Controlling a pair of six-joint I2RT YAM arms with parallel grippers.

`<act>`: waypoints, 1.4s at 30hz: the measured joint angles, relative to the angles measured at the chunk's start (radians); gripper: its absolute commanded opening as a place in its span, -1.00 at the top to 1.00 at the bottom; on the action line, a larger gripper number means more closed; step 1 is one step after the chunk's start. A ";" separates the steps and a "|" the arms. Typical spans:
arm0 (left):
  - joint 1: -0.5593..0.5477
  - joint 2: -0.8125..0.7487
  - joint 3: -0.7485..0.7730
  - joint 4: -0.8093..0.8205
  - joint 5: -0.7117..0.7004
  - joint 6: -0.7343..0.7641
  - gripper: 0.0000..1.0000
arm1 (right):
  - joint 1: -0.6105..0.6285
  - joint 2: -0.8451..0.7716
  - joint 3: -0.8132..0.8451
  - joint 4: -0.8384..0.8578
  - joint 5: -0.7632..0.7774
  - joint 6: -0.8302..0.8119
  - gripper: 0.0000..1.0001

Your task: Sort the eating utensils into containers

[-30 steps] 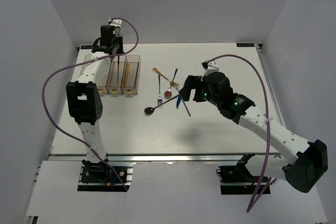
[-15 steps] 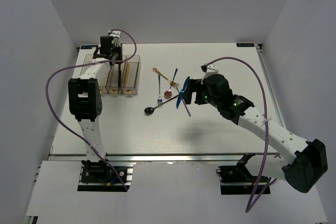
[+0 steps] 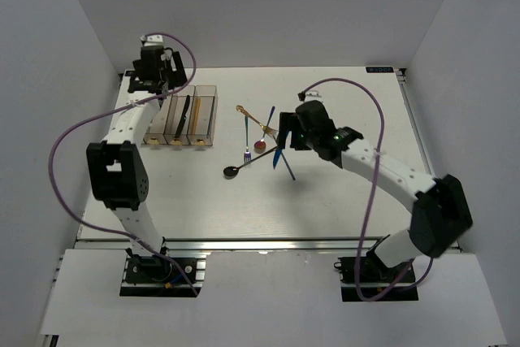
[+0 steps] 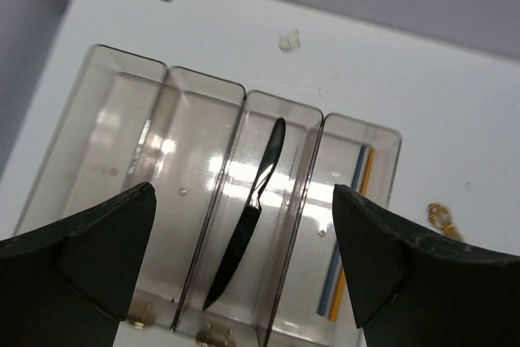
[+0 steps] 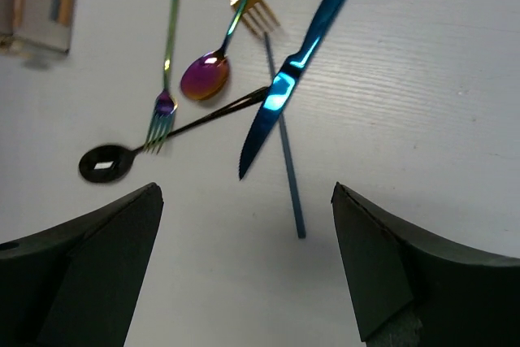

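The containers (image 4: 203,119) are four clear brownish bins in a row at the table's back left (image 3: 210,111). A black knife (image 4: 248,225) lies in the third bin, and a blue and an orange chopstick (image 4: 351,225) lie in the fourth. My left gripper (image 4: 244,282) hangs open above the bins, holding nothing (image 3: 157,83). The other eating utensils lie loose mid-table: a blue knife (image 5: 296,71), a blue chopstick (image 5: 286,168), a black spoon (image 5: 106,162), a green fork (image 5: 166,62), a purple-bowled spoon (image 5: 203,77) and a gold fork (image 5: 248,6). Above them my right gripper (image 5: 244,274) is open and empty (image 3: 284,133).
White walls close in the table (image 3: 341,193) at the back and both sides. A purple cable loops over each arm. A corner of the bins (image 5: 36,6) shows at the top left of the right wrist view.
My left gripper has opened, let the black knife drop into the third bin, and drawn back and up. The right arm has come down over the loose utensils.
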 measured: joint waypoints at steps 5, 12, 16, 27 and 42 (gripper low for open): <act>0.000 -0.271 0.002 -0.125 -0.102 -0.172 -0.96 | -0.016 0.232 0.186 -0.094 0.125 0.074 -0.49; 0.002 -0.770 -0.428 -0.118 -0.057 -0.259 -0.96 | -0.043 0.452 0.333 -0.166 0.188 0.145 -0.16; 0.002 -0.935 -0.705 -0.107 -0.010 -0.261 -0.96 | -0.065 0.533 0.401 -0.190 0.212 0.177 -0.15; -0.007 -1.014 -0.868 -0.126 0.073 -0.261 -0.96 | -0.097 0.792 0.663 -0.237 0.230 0.187 -0.02; -0.007 -1.015 -0.868 -0.112 0.108 -0.261 -0.96 | -0.098 0.813 0.636 -0.242 0.237 0.240 0.41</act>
